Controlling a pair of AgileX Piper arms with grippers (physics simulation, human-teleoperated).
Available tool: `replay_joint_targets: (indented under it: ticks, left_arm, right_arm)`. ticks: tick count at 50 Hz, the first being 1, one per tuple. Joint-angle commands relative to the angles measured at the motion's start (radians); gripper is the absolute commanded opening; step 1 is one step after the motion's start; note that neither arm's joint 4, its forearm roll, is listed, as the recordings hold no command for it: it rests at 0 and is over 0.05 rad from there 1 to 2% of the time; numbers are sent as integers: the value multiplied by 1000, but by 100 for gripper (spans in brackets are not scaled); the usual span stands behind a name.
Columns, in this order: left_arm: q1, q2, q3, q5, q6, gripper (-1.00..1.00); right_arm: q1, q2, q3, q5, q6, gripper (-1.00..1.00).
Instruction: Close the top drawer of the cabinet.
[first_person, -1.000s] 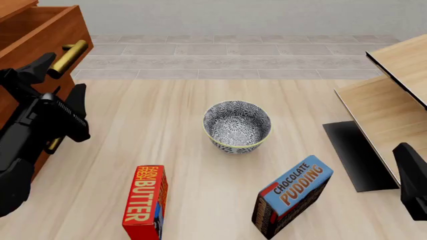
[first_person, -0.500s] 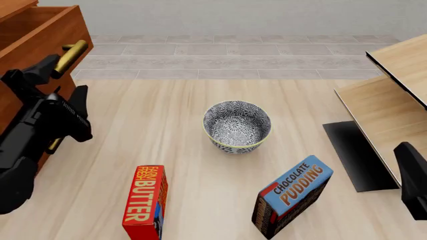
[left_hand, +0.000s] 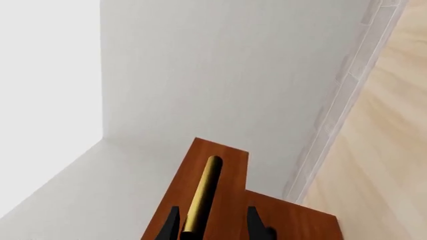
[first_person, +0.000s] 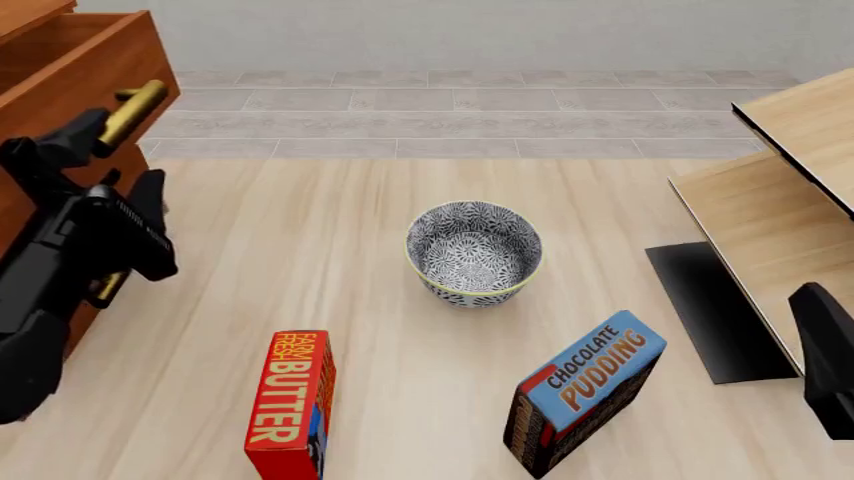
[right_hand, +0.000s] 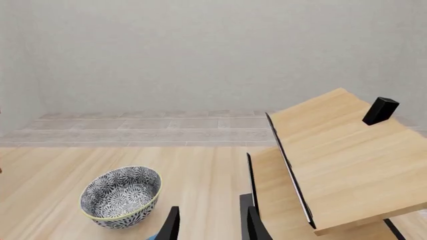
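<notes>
The cabinet (first_person: 16, 222) stands at the far left. Its top drawer (first_person: 83, 78) is pulled out, and its brass bar handle (first_person: 135, 108) faces the table. My left gripper (first_person: 104, 166) is open at the drawer front, one finger on each side of the handle's lower end. In the left wrist view the handle (left_hand: 203, 192) runs between the two fingertips of that gripper (left_hand: 212, 227), against the drawer front (left_hand: 231, 197). My right gripper (right_hand: 211, 225) is open and empty. In the front view only part of its arm (first_person: 827, 370) shows, at the lower right.
A patterned bowl (first_person: 474, 250) sits mid-table and also shows in the right wrist view (right_hand: 121, 196). A red butter box (first_person: 290, 405) and a blue chocolate pudding box (first_person: 583, 392) stand near the front. Pale wood furniture with black edges (first_person: 774, 210) is on the right. A lower drawer handle (first_person: 107, 288) shows behind my left arm.
My left gripper has shifted slightly left toward the cabinet. The drawer front and its handle have moved a little left and inward with it. The right arm has not moved.
</notes>
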Motion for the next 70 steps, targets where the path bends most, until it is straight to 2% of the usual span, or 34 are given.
replay_joint_targets:
  ticks: [1, 70]
  left_arm:
    - [49, 22, -8, 4, 10, 100]
    - [164, -12, -15, 17, 20, 100]
  right_arm:
    - [1, 0, -1, 1, 0, 100]
    - [9, 0, 7, -2, -2, 100]
